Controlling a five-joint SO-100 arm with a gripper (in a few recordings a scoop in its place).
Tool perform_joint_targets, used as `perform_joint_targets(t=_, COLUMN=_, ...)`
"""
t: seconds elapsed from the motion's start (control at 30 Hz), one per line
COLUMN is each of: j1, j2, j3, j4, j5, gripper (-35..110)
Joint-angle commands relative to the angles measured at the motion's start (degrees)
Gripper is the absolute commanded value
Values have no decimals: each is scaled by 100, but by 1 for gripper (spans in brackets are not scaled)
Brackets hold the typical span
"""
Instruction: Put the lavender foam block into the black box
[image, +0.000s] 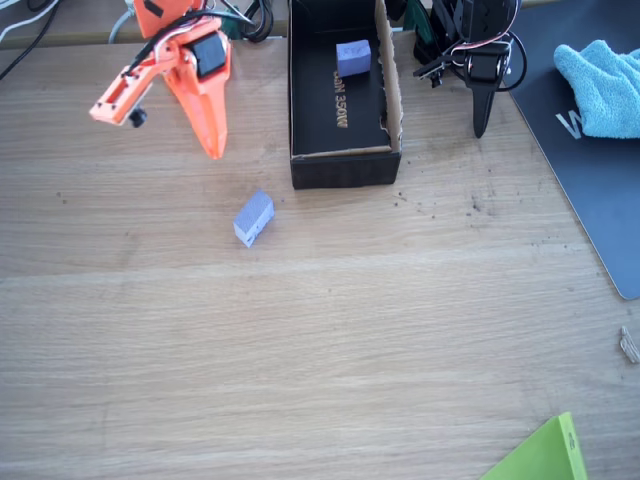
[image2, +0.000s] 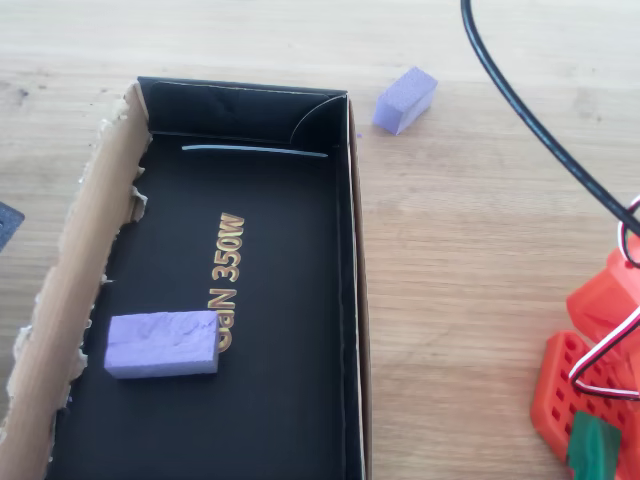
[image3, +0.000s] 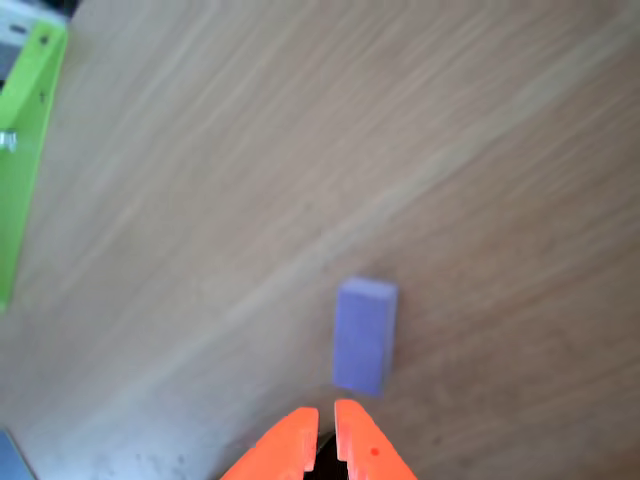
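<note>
Wooden table (image: 300, 340) carrying block (image: 253, 218) lying loose near the middle, box (image: 340, 165) sitting just behind it to the right, dark mat (image: 580, 170) lying at the right edge, green piece (image: 545, 455) poking in at the bottom right corner.

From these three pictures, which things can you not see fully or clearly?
- Black box, wrist view: the near end is cut off by the bottom edge.
- Its floor lettering: partly covered by the lavender block inside.
- End effector, fixed view: just the fingertips show, close together; the bottom edge cuts the rest.
- Lavender foam block, fixed view: blurred, surface detail unreadable.
- Blue cloth, overhead view: cut off by the right edge.
</note>
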Motion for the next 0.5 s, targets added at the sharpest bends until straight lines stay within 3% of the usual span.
perform_joint_targets(t=0.0, j1=-9, j2=35, j3=-299, j4=62, j5=-316, gripper=0)
perform_joint_targets(t=0.47, j1=167, j2=-545, j3=-923, j4=264, j5=-352, gripper=0)
